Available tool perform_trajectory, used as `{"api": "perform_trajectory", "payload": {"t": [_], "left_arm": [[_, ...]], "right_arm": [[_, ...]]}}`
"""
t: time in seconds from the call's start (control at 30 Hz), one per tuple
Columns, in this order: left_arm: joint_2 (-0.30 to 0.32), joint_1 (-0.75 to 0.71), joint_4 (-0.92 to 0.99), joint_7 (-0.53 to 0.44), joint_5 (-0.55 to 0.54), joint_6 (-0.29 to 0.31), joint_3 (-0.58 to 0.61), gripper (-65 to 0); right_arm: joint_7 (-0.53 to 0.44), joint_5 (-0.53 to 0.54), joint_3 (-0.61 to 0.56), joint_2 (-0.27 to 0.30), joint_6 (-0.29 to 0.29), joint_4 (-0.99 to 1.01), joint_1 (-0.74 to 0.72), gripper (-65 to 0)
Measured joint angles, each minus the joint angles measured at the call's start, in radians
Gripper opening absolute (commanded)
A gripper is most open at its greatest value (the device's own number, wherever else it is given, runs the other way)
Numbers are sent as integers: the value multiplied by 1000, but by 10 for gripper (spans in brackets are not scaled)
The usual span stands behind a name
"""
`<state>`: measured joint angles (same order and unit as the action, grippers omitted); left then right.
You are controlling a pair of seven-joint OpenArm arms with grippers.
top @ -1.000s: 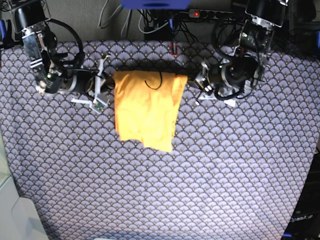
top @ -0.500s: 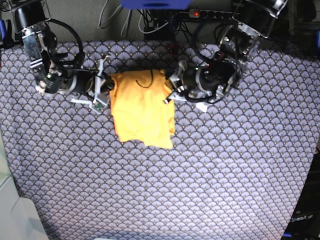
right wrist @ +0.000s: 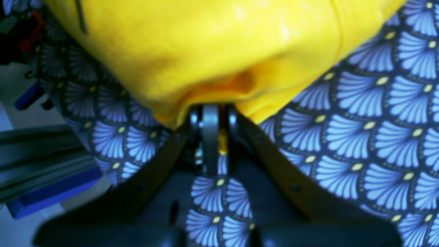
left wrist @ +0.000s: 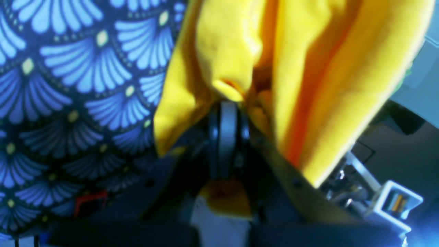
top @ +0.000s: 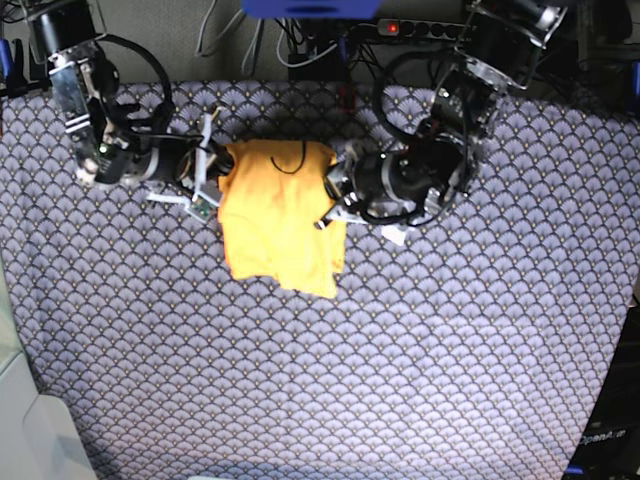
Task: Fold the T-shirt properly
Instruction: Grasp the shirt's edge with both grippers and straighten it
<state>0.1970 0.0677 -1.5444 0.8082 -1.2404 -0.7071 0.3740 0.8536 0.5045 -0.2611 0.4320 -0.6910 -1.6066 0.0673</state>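
The T-shirt lies part-folded at the table cover's far middle; the left gripper and right gripper both pinch its edges; uneven pulling could skew the fold.

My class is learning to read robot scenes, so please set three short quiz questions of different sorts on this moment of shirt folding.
1. True or false: the T-shirt lies fully spread, both sleeves out flat.
2. What does the left gripper hold? A) table cover B) T-shirt edge C) nothing
3. Fill in: the right gripper is shut on the ____.

Key: 1 false, it is folded narrow; 2 B; 3 T-shirt.
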Motion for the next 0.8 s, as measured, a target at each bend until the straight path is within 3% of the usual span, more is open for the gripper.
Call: {"api": "perform_trajectory", "payload": {"t": [0.33, 0.8], "left_arm": [[10, 23, -89, 95, 10, -1, -1, -650], [69, 12, -137, 101, 5, 3, 2, -650]], "right_arm": [[4, 0, 0, -2, 0, 0, -1, -632], [3, 0, 0, -1, 0, 0, -2, -632]]}}
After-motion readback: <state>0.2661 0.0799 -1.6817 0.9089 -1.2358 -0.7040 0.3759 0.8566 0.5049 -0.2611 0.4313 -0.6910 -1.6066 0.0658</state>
